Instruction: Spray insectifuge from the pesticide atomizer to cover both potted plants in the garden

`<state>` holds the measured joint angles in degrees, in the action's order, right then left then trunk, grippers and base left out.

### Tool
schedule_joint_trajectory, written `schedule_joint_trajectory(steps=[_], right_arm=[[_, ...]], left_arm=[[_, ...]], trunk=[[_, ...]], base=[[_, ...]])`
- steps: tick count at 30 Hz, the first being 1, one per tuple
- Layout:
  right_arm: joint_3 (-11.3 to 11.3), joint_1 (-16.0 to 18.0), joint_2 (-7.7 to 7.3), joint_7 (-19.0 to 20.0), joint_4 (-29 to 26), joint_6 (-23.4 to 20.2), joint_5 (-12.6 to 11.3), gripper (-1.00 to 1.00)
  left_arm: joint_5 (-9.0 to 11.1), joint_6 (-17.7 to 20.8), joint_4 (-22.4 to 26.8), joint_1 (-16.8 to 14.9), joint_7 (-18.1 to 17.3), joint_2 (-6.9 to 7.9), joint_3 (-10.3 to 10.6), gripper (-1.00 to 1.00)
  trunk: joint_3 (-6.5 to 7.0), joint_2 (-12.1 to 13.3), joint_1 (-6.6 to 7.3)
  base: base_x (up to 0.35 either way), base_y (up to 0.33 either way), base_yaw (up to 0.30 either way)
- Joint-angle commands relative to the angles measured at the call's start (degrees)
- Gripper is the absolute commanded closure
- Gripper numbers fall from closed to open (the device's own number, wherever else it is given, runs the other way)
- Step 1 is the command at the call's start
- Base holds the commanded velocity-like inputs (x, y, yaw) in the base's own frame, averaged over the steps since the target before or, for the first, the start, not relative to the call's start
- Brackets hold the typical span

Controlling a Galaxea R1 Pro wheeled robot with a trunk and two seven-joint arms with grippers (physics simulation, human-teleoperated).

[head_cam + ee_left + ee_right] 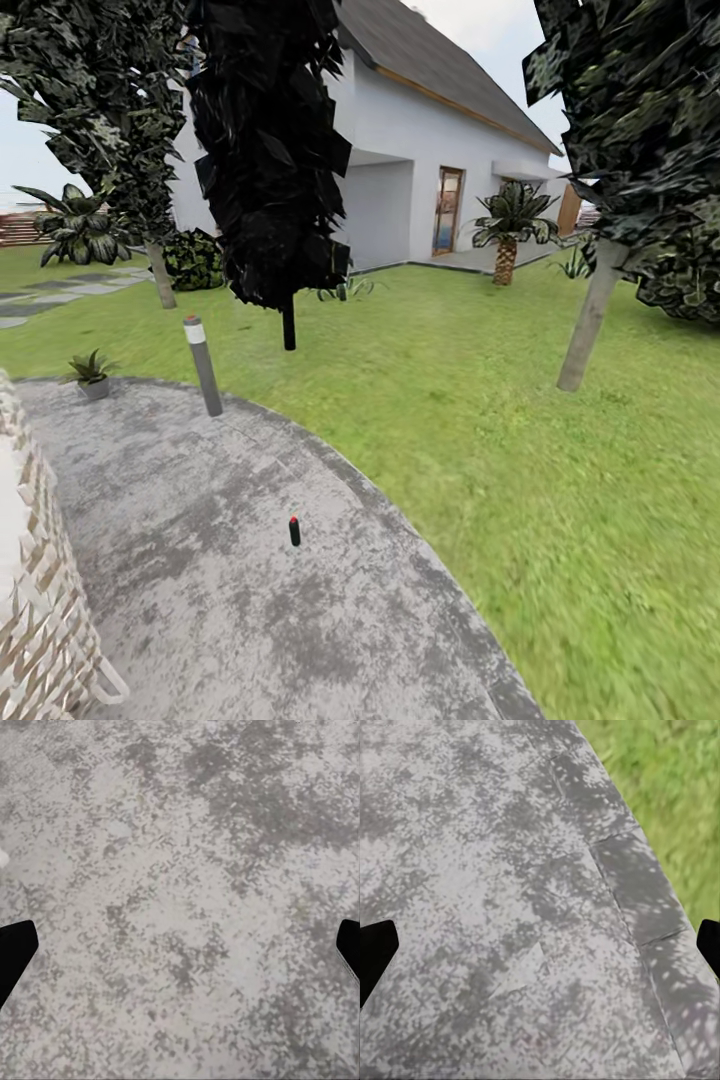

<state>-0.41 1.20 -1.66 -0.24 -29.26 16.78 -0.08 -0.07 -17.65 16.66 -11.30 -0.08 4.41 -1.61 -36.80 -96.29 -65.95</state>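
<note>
pesticide atomizer point(294, 531) upright on the patio point(200, 560), left claw point(180, 952) and right claw point(540, 952) spread wide over bare paving

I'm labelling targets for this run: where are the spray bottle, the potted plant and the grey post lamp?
spray bottle point(294, 532), head view, middle of its dark body
potted plant point(90, 370), head view, its leaves
post lamp point(203, 368), head view, mid-shaft

Mottled grey patio point(180, 870) — jaws apart
</note>
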Motion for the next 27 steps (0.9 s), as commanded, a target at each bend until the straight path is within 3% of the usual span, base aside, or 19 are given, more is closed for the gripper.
schedule_joint_trajectory(steps=[1,27], right_arm=[[-0.03,0.03,0.0,-0.02,0.04,0.18,0.01,-1.0],[0.14,0.03,-0.01,-0.02,0.43,0.18,0.3,-1.0]], left_arm=[[-0.01,-0.19,-0.05,-0.04,-0.01,-0.02,-0.15,-1.0],[-0.01,-0.98,-0.05,-0.04,-0.01,-0.1,-0.15,-1.0]], trunk=[[-0.05,-0.02,-0.03],[-0.05,-0.02,-0.03]], base=[[0.321,-0.113,0.072],[0.302,-0.138,0.006]])
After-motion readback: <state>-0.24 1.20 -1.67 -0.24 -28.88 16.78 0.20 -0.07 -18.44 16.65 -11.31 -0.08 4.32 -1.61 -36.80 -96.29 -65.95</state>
